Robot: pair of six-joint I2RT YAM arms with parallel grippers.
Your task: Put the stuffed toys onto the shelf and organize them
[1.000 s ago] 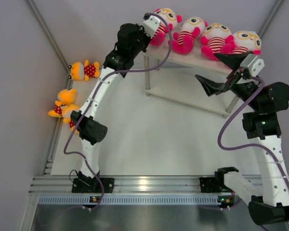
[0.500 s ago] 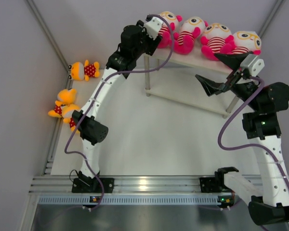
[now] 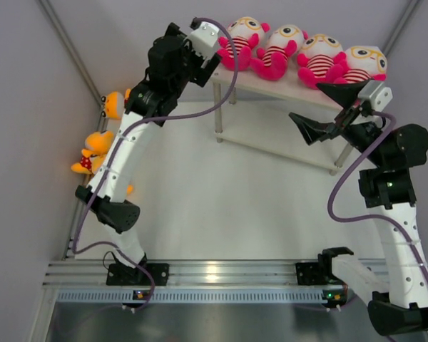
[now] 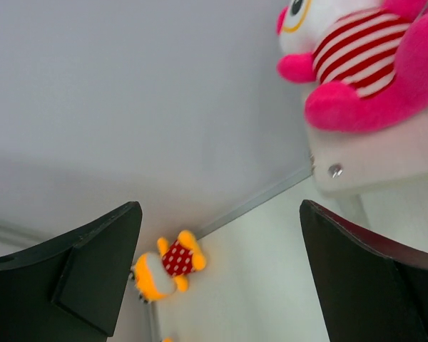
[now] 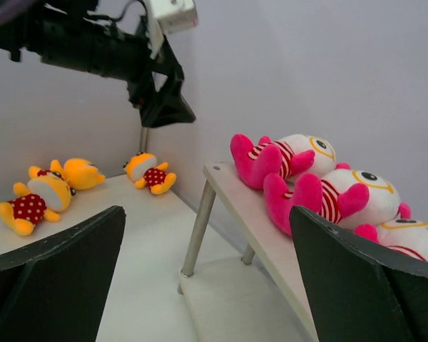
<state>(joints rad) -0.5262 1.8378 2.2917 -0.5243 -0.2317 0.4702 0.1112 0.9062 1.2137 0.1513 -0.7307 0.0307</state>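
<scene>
From above: four pink dolls (image 3: 299, 53) line the top board of the shelf (image 3: 271, 87). The left gripper (image 3: 203, 68) is open and empty, off the left end. The right gripper (image 3: 328, 108) is open and empty, at the front right.
Left wrist: an orange doll on the table beyond the shelf corner.
Right wrist: three orange dolls (image 5: 36, 196) by the wall.

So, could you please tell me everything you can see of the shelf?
The shelf is a two-tier unit: two pale beige rectangular boards, smooth and matte, on thin metal legs, with a screw head at a top corner. It stands upright on the white table, at its far side near the back wall. Four pink stuffed toys lie in a row across the top board; no toy shows on the lower board.
</scene>
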